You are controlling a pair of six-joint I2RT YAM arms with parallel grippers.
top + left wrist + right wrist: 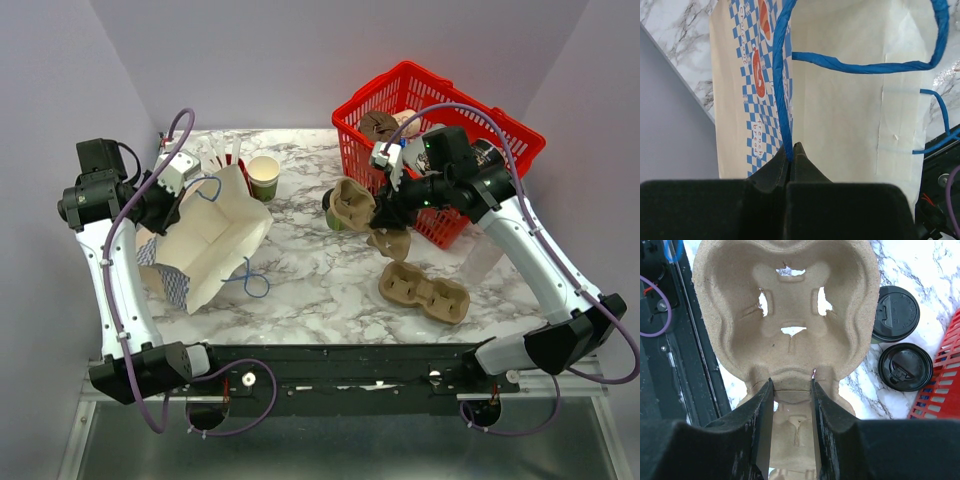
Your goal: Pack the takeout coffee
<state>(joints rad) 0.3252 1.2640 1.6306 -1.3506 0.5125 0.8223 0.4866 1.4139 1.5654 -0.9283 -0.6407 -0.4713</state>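
While gripping, right gripper (791,384): pinching moulded brown pulp cup carrier (790,300) at its waist, holding tilted.
Left gripper (794,148): clamping shut on white paper bag's (840,130) blue twisted handle (782,75).
Takeout coffee (895,314): olive-green paper cup, round black lid, standing near centre of frame, beside second lidded cup (905,367).
Edges: avoiding red plastic basket (940,382), upper right.
Room: using bare marble tabletop (320,292), centre.

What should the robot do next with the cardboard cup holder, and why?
Probably lower the carrier flat onto the table beside the two lidded cups. The right tool grips its middle, its wells are empty, and the cups stand close by. The left tool is shut on the handle of the bag, so the bag looks ready.
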